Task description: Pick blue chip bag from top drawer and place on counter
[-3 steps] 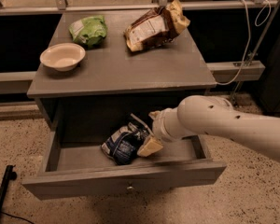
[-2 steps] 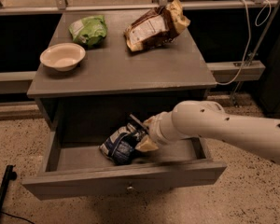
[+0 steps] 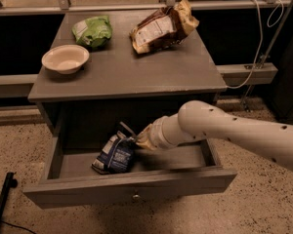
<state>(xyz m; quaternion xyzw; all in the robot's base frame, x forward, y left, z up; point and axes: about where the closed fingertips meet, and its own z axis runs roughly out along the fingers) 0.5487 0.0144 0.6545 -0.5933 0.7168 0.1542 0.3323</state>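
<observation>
The blue chip bag [image 3: 115,155] stands tilted inside the open top drawer [image 3: 132,186], left of its middle. My gripper [image 3: 136,136], at the end of the white arm [image 3: 224,130] reaching in from the right, is shut on the bag's top right corner. The bag's lower edge still rests on the drawer floor. The counter [image 3: 132,69] is the grey cabinet top above the drawer.
On the counter lie a green bag [image 3: 93,30] at the back left, a beige bowl [image 3: 65,58] at the left, and a larger brown-and-tan bag [image 3: 161,26] at the back right. A white cable [image 3: 256,48] hangs at the right. Speckled floor surrounds the cabinet.
My gripper has moved left inside the drawer. The blue chip bag has shifted left with it and stands more upright.
</observation>
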